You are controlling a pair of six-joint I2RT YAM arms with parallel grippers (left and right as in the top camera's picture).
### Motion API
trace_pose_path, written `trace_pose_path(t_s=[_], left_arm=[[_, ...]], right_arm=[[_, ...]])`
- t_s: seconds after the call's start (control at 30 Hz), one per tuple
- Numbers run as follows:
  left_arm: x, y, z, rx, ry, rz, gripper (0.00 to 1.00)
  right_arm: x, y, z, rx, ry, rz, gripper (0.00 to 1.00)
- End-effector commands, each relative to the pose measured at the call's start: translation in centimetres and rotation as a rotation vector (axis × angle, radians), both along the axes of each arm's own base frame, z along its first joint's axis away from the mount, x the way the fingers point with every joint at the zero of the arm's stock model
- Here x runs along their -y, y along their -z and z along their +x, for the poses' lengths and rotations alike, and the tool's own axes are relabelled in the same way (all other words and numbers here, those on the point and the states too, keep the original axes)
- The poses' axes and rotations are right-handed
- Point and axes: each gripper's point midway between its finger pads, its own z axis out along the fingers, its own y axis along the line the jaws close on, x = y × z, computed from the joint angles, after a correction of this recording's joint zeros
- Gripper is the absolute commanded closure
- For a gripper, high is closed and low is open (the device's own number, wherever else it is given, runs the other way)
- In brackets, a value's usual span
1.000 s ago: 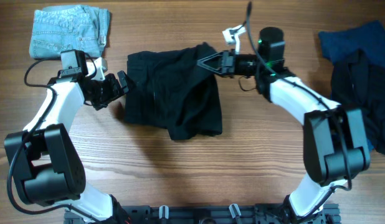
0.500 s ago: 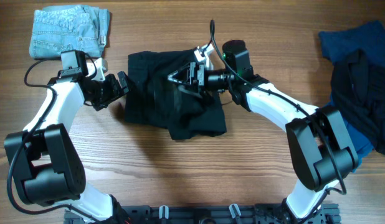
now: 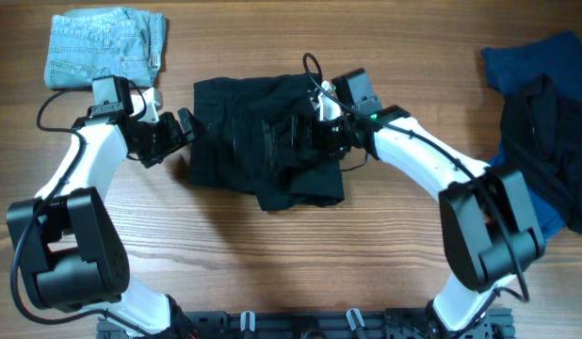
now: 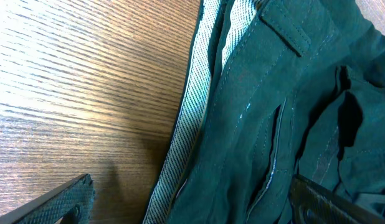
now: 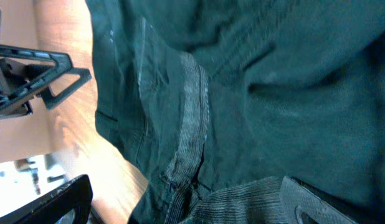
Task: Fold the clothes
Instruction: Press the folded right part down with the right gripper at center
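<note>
Lying mid-frame overhead, the black shorts [image 3: 263,155] have the left gripper [image 3: 175,132] at their left edge and the right gripper [image 3: 296,141] above them, both spread wide. Only the wrist views show their ribbed waistband [image 4: 180,143]. Only the overhead shows one pair of denim shorts [image 3: 103,47], one blue garment [image 3: 531,56] and one black garment [image 3: 545,141].

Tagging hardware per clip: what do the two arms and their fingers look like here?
The left arm and right arm have white shells with black joints and bases. Thin black cables loop near each wrist. The fingers are dark.

crumpled black shorts [image 3: 233,151], half-folded, at centre
</note>
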Motion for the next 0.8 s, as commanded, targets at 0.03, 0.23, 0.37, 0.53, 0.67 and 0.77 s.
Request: trace_pose_path(t_s=[0.03, 0.23, 0.37, 0.53, 0.67, 0.77], left_arm=[[-0.3, -0.5, 0.0, 0.012, -0.01, 0.004, 0.0], [-0.3, -0.4, -0.1, 0.009, -0.01, 0.004, 0.0], [-0.3, -0.4, 0.1, 0.017, -0.01, 0.005, 0.0], [-0.3, -0.4, 0.1, 0.017, -0.011, 0.004, 0.0], [-0.3, -0.4, 0.0, 0.014, -0.01, 0.004, 0.0], [-0.3, -0.4, 0.0, 0.013, -0.01, 0.004, 0.0]], right_arm=[[1.5, -6.4, 1.2, 0.222, -0.043, -0.09, 0.0], [3.9, -6.2, -1.4, 0.158, -0.054, -0.205, 0.0], [4.2, -4.1, -3.1, 0.098, -0.125, -0.268, 0.01], [2.4, -2.5, -3.3, 0.095, -0.157, -0.283, 0.01], [0.3, -0.7, -3.3, 0.068, -0.148, -0.273, 0.02], [-0.6, 1.1, -3.1, 0.035, -0.133, -0.274, 0.02]])
